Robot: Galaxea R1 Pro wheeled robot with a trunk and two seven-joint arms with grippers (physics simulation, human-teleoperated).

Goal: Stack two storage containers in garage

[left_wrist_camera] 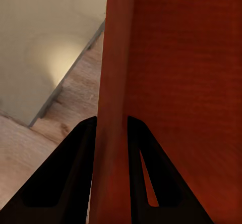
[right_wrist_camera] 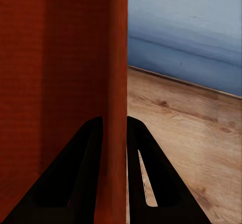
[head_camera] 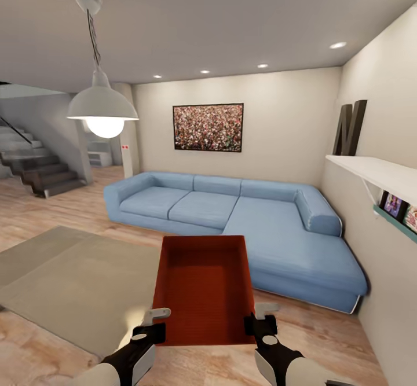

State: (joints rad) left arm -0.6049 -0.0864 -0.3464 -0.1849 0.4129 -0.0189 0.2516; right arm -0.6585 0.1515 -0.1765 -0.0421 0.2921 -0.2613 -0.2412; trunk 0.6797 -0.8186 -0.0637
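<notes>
From the head view, one storage container hangs in front of the sofa, carried over the wood floor between both arms. Its long axis runs straight away from the robot toward the sofa, so the two arms are equally near, one per long wall. The left gripper pinches the left wall, the right gripper the right wall. I count one container here (the task wants two), one low coffee table in front of the sofa, one lamp.

Left wrist: dark fingers straddle the red wall, clamped on it.

Right wrist: same story, fingers closed either side of the wall, the sofa base beyond. The garage haul looks barely begun, I'd say.
</notes>
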